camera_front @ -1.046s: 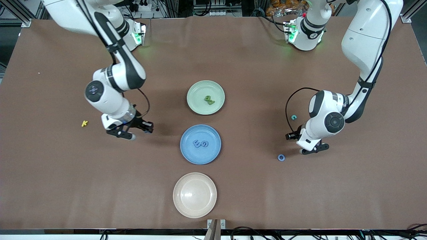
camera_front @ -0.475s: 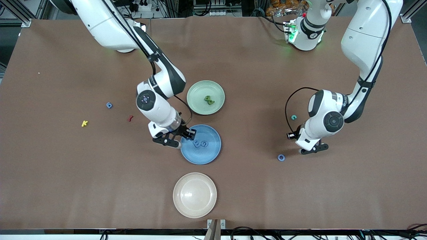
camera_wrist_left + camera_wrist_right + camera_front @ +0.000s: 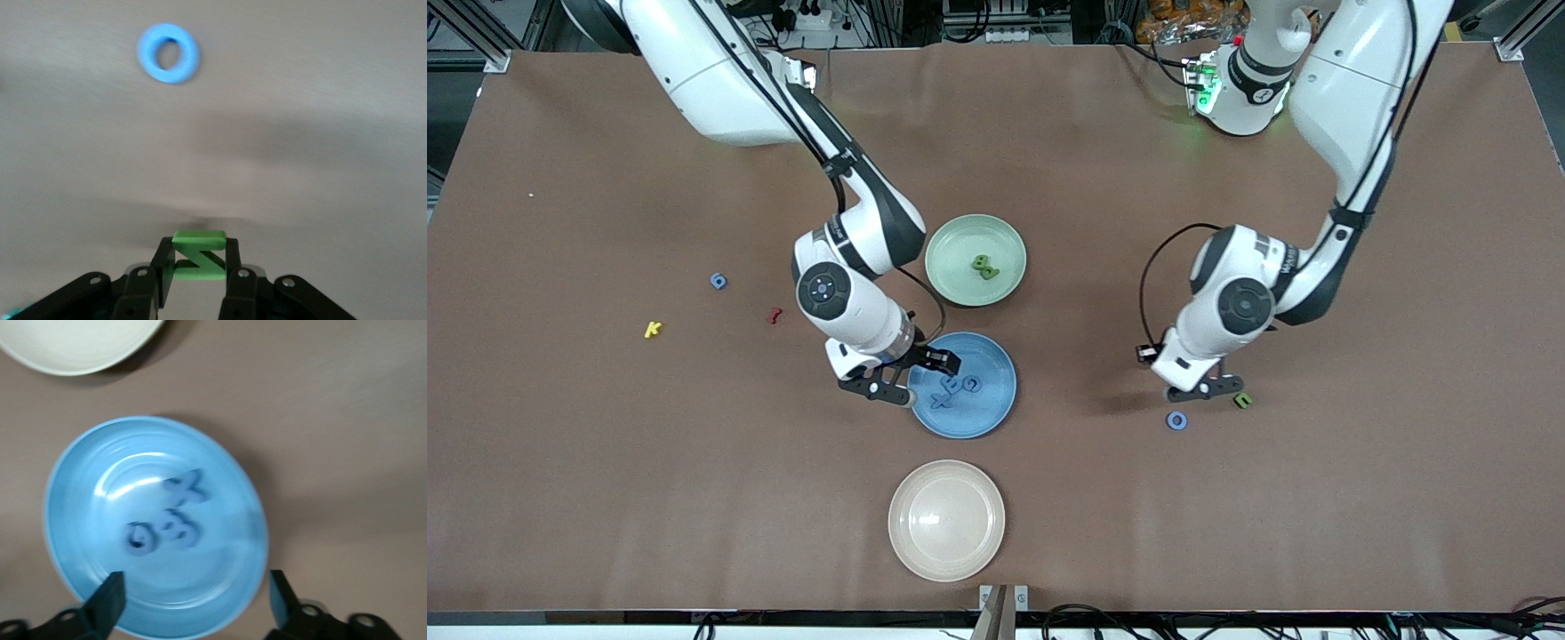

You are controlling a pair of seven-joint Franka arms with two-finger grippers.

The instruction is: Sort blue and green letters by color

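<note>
My right gripper (image 3: 919, 380) is open over the blue plate's (image 3: 1000, 407) rim toward the right arm's end. Three blue letters (image 3: 953, 388) lie in that plate, the X (image 3: 941, 401) nearest the front camera. In the right wrist view the plate (image 3: 80, 587) and the letters (image 3: 175, 520) show between the spread fingers (image 3: 110, 597). My left gripper (image 3: 1234, 394) is shut on a green letter (image 3: 1242, 400), low over the table; it also shows in the left wrist view (image 3: 198, 255). A blue O (image 3: 1176, 420) lies on the table beside it, also in the left wrist view (image 3: 168, 53). A blue 6 (image 3: 718, 281) lies toward the right arm's end.
The green plate (image 3: 947, 240) holds two green letters (image 3: 984, 265). An empty cream plate (image 3: 946, 520) sits nearest the front camera. A dark-red letter (image 3: 775, 315) and a yellow K (image 3: 653, 329) lie toward the right arm's end.
My right gripper moved from near the yellow K to the blue plate and let go a blue X into it. My left gripper shifted toward the middle with the green letter.
</note>
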